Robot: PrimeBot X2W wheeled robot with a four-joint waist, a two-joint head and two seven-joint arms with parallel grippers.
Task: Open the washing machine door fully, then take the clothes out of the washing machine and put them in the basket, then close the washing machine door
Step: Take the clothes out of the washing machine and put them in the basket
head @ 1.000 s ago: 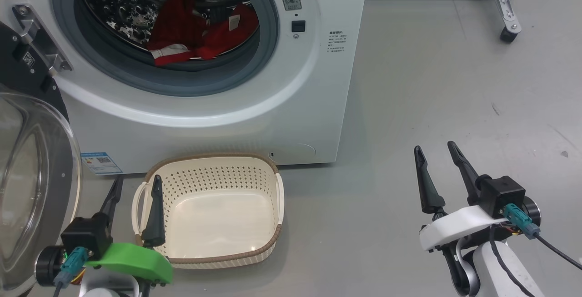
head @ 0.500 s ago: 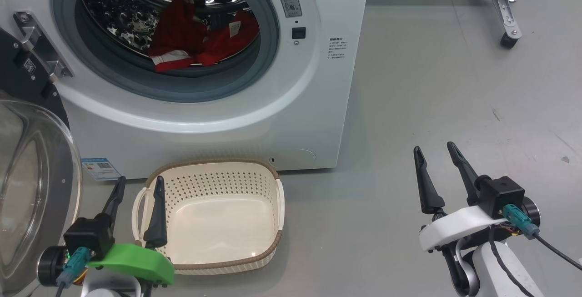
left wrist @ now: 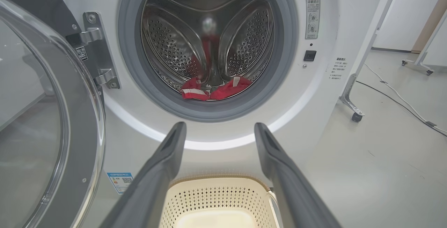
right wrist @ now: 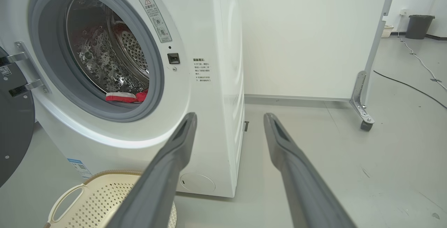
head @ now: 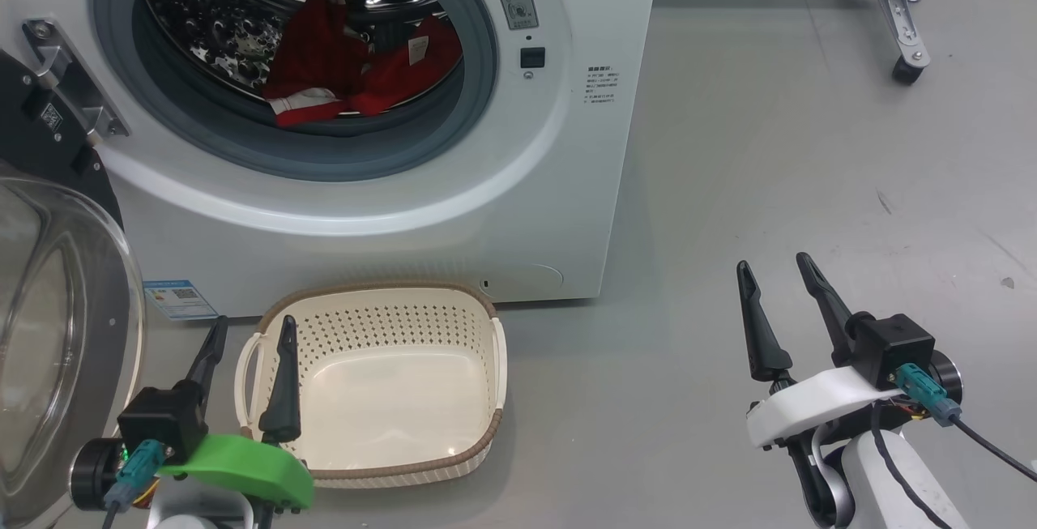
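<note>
Framing tips up slightly since a second ago; my left hand drifts slightly right. With the door (head: 57, 334) swung open, the clothes (head: 340, 75) lie in the washing machine (head: 518, 213), the basket (head: 381, 290) empty below. My left hand (head: 253, 325) and right hand (head: 771, 263) gape wide, empty; unloading looks next.

Door (head: 73, 326) open — clothes (head: 348, 75) in washer (head: 405, 213).

Grey floor (head: 810, 148), white room.
We see a white panel (right wrist: 307, 36) on a wheeled foot (right wrist: 365, 126), a dark bin (right wrist: 420, 26), a loose cable (right wrist: 412, 87).
</note>
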